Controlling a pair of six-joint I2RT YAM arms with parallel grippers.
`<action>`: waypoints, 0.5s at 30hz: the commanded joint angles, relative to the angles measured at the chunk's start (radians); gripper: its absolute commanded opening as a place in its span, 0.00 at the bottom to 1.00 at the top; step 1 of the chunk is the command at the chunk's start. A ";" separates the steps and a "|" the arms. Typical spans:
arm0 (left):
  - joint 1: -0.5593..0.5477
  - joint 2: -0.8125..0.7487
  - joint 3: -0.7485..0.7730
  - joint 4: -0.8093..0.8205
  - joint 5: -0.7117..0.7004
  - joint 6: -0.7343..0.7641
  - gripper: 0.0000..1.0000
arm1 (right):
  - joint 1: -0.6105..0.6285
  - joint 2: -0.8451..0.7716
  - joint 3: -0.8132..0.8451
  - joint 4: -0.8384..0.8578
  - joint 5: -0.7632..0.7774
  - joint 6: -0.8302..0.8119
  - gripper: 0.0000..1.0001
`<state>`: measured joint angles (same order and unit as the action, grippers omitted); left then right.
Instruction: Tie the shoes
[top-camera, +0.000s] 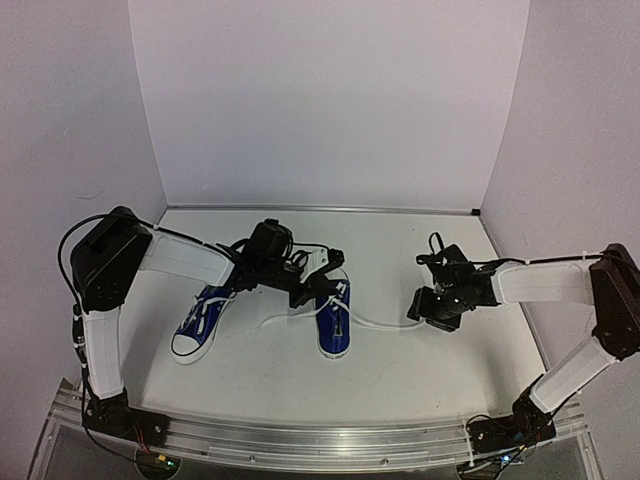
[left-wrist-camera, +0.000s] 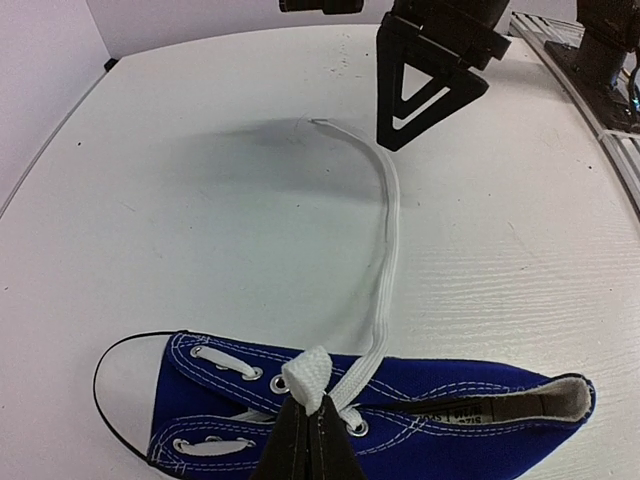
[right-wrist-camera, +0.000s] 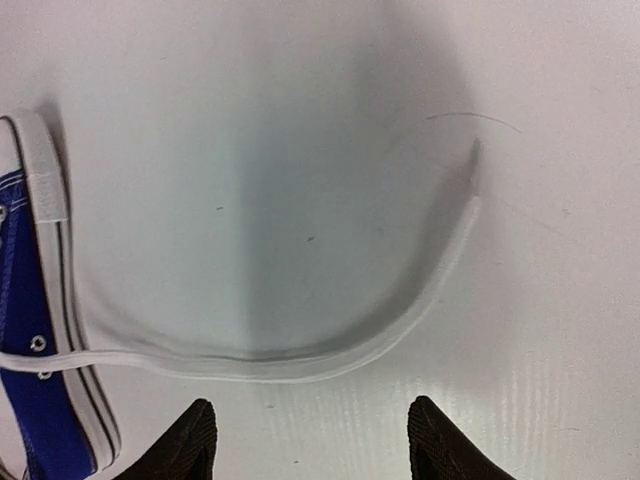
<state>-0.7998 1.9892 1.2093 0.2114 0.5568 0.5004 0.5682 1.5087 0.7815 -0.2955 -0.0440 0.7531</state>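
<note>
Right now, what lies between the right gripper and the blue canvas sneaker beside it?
A flat white shoelace, lying on the table: right wrist view.

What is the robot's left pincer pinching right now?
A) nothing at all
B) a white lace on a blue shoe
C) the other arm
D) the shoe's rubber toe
B: in the left wrist view, the left pincer is shut on a fold of white lace above the blue shoe.

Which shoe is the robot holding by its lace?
The shoe on the right, nearer the middle. The left gripper pinches its white lace. The other shoe lies slanted, with no gripper on it.
</note>
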 joint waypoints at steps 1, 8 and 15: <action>-0.003 -0.012 -0.007 0.052 0.014 0.019 0.00 | 0.006 0.076 0.051 -0.068 0.164 0.068 0.61; -0.003 -0.015 -0.016 0.064 0.016 0.030 0.00 | 0.004 0.159 0.098 -0.072 0.231 0.070 0.58; -0.003 -0.017 -0.028 0.080 0.016 0.031 0.00 | -0.044 0.145 0.080 -0.109 0.285 0.063 0.37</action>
<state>-0.7998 1.9892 1.1956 0.2376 0.5571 0.5214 0.5581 1.6718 0.8593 -0.3625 0.1728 0.8129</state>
